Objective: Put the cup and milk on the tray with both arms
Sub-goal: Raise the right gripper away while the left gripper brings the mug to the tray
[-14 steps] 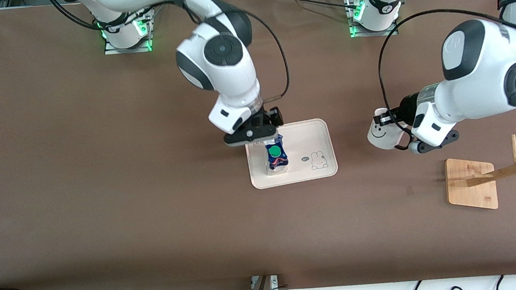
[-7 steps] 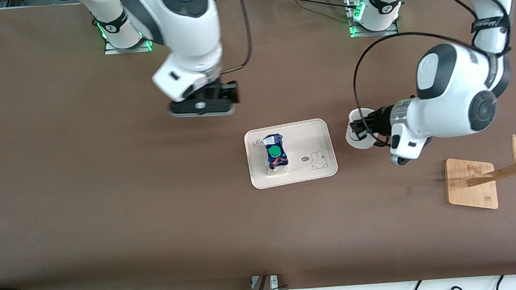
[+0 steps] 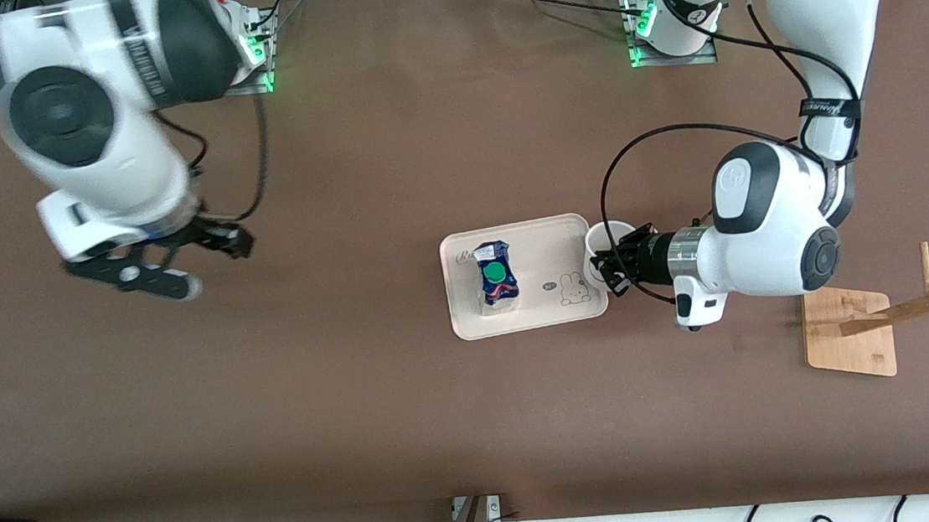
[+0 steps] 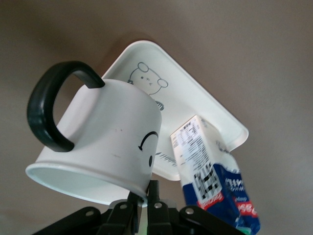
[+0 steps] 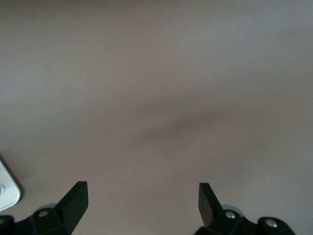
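The milk (image 3: 496,279) stands on the cream tray (image 3: 549,243), toward the right arm's end of it. My left gripper (image 3: 608,268) is shut on the rim of the white cup (image 3: 610,240) and holds it tilted over the tray's edge at the left arm's end. In the left wrist view the cup (image 4: 112,132) shows its black handle and smiley face. My left gripper (image 4: 146,195) pinches its rim there, with the tray (image 4: 190,98) and the milk (image 4: 205,161) past it. My right gripper (image 3: 148,276) is open and empty over bare table toward the right arm's end, as the right wrist view (image 5: 142,196) shows.
A wooden rack (image 3: 849,328) with a square base stands toward the left arm's end, nearer the front camera than the tray. Cables lie along the table's front edge. A white corner (image 5: 6,188) shows at the edge of the right wrist view.
My right gripper has left the milk on the tray and swung away to the right arm's end. My left gripper has carried the cup sideways to the tray's edge.
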You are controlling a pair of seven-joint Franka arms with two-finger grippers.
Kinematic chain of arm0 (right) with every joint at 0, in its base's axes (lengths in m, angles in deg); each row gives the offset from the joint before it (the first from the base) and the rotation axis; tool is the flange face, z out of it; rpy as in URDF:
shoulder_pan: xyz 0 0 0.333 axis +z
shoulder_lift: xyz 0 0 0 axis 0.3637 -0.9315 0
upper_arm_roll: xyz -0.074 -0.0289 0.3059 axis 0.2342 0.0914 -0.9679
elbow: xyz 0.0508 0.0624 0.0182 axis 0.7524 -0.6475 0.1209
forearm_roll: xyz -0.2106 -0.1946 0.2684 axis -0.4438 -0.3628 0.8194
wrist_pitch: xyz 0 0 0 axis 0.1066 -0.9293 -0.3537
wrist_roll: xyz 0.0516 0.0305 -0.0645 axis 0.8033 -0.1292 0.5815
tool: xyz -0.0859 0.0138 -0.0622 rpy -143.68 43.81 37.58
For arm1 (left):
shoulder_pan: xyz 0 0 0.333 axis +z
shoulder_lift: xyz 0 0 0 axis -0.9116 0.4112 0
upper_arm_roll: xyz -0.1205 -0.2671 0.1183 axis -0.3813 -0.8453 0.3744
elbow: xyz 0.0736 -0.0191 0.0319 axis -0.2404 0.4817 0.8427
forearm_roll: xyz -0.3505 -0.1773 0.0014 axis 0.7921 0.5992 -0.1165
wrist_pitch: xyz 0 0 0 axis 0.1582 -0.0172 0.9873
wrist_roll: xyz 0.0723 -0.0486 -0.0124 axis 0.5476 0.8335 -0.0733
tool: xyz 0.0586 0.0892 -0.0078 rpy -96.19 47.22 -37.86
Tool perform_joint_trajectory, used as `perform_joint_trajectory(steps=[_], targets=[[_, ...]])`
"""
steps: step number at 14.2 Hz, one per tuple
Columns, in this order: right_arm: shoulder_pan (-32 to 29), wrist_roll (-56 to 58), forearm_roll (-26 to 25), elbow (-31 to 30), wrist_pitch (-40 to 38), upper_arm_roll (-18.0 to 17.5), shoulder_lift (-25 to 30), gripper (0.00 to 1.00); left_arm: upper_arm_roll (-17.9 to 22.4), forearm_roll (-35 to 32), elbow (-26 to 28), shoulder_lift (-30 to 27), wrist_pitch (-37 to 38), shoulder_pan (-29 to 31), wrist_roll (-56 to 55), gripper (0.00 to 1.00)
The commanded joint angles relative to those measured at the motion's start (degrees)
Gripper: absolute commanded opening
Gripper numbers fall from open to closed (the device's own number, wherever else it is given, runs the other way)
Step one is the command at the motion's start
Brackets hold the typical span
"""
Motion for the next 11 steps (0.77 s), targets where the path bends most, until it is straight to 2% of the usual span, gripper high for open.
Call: perform_joint_trajectory(steps=[1, 3, 5, 8, 11], targets=[[0.4, 7.4, 3.3, -1.4, -2.3, 6.0, 2.4, 1.0, 0.5, 3.8, -2.5, 2.7, -2.8, -1.7, -5.2, 0.0], [-0.9, 13.9, 4.6, -1.5, -2.2, 7.1, 1.8, 1.0, 0.5, 5.6, -2.5, 3.5, -3.0, -1.7, -5.5, 0.0], [-2.6, 17.2, 8.3, -1.6, 0.9, 7.0, 1.2, 1.0, 0.6, 7.5, -2.4, 4.4, -3.0, -1.6, -5.7, 0.0], [-4.0, 20.6, 8.8, -1.6, 7.4, 6.9, 0.5, 1.0, 0.6, 9.0, -2.0, 4.8, -3.0, -1.6, -6.0, 0.0], [-3.8, 21.0, 10.1, -1.6, 8.9, 6.8, 0.5, 1.0, 0.6, 13.4, -1.7, 6.0, -2.9, -1.6, -5.7, 0.0]])
